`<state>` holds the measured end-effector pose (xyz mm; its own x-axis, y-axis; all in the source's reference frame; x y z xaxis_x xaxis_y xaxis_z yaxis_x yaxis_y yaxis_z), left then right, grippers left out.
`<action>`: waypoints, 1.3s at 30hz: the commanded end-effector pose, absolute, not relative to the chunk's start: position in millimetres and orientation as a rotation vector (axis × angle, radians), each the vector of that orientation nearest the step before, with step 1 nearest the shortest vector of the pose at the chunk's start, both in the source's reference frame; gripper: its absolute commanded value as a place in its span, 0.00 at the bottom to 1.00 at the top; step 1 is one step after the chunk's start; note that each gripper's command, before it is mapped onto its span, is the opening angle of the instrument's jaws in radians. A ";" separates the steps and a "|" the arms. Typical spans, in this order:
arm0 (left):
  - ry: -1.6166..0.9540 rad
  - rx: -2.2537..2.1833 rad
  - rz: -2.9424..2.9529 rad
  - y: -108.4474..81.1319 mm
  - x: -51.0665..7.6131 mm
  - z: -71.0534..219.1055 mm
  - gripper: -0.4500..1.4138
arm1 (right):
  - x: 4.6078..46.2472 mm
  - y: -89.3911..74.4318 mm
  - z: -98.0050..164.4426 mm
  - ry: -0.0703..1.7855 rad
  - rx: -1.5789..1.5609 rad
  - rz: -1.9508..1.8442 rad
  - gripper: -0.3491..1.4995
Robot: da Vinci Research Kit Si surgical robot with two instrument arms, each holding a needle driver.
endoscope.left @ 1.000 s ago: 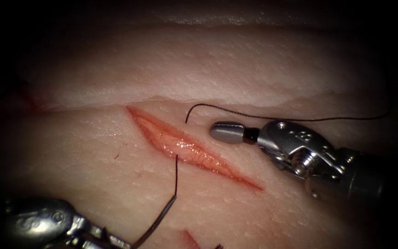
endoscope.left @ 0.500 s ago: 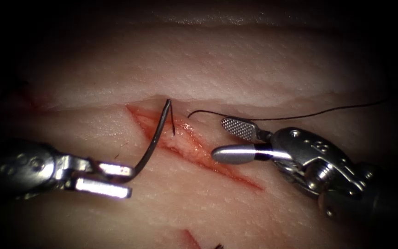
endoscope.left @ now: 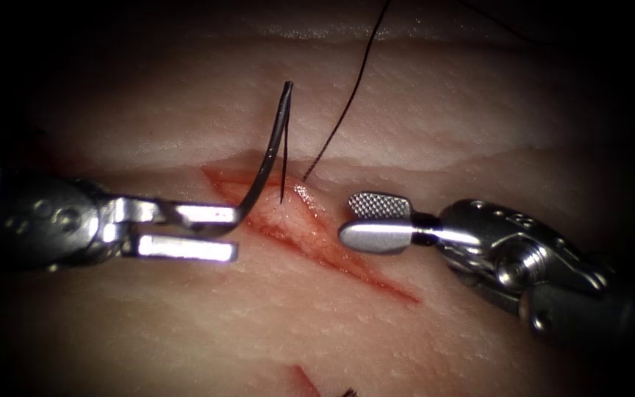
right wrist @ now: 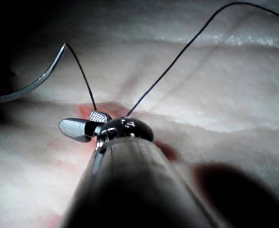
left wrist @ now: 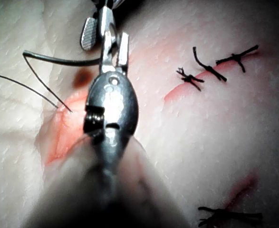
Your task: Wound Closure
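Endoscope view: left tool (endoscope.left: 214,233) comes in from the left of the cut (endoscope.left: 310,231) with its jaws parted; the needle (endoscope.left: 264,162) sits at the upper jaw near its pointed end, its curve rising clear of the tissue (endoscope.left: 435,117) toward the far side. Thread (endoscope.left: 339,110) enters the cut's right edge. Right tool (endoscope.left: 376,220) hovers right of the cut, jaws apart, holding nothing.

Left wrist view: the needle (left wrist: 63,60) crosses the left tool's jaws (left wrist: 111,47).

Right wrist view: the right tool (right wrist: 84,124) is parted beside the thread (right wrist: 177,57).

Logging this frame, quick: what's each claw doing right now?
Left claw: open, upper jaw against the needle near its tip end; needle is out of the tissue.
Right claw: open, holding nothing.
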<state>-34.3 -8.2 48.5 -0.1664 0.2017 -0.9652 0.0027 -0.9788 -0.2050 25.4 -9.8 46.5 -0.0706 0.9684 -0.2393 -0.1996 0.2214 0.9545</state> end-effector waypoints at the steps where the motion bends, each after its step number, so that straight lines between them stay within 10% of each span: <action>1: -0.220 -1.944 2.300 -8.1 -35.1 49.2 0.00 | 26.3 -8.7 46.5 1.234 0.863 1.201 0.55; 4: -0.172 -1.959 2.325 -8.4 -35.4 49.7 0.00 | 26.2 -8.0 46.1 1.224 0.891 1.231 0.74; 10: -0.033 -1.980 2.425 -10.8 -37.1 52.5 0.00 | 26.4 -7.2 45.9 1.201 0.983 1.335 0.83; 39: 0.162 -1.989 2.560 -13.6 -39.0 56.8 0.00 | 29.3 -8.7 48.4 1.116 1.014 1.443 0.89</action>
